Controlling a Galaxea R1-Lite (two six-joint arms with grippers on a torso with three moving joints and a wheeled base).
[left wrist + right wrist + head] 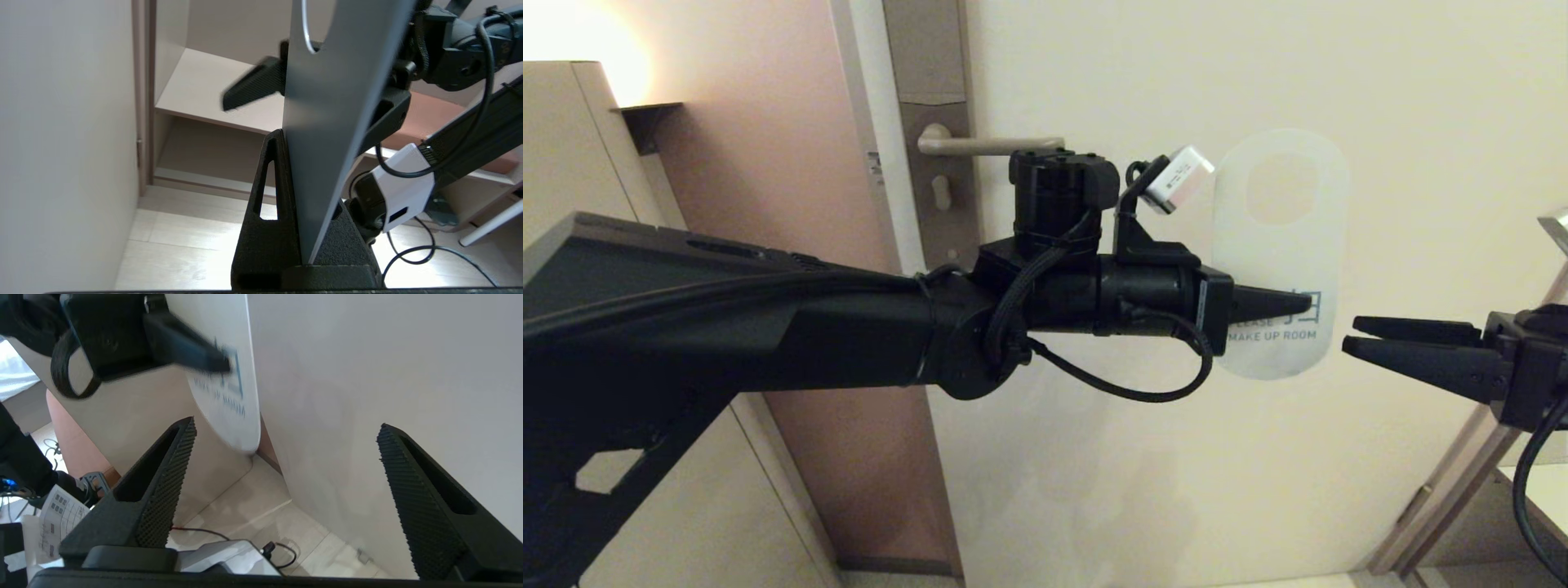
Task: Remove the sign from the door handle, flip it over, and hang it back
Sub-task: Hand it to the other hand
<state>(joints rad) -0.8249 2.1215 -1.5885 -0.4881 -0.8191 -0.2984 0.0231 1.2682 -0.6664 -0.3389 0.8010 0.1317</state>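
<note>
The sign (pixel 1278 245) hangs upright in front of the cream door, off the door handle (pixel 988 145), white side with teal "MAKE UP ROOM" towards me. My left gripper (pixel 1298 306) is shut on the sign's lower part, right of the handle. In the left wrist view the sign (pixel 327 114) stands edge-on between the two black fingers (pixel 269 212). My right gripper (pixel 1356 336) is open and empty just right of the sign's lower edge, not touching it. In the right wrist view the sign (pixel 229 408) shows beyond the spread fingers (pixel 167 486).
The handle's tall plate (pixel 935 163) sits on the door's left edge beside a pinkish wall (pixel 768 163). A beige cabinet (pixel 572 147) stands at far left. A shelf unit (pixel 212 90) and pale floor (pixel 184 245) lie below. A metal frame (pixel 1462 482) rises at lower right.
</note>
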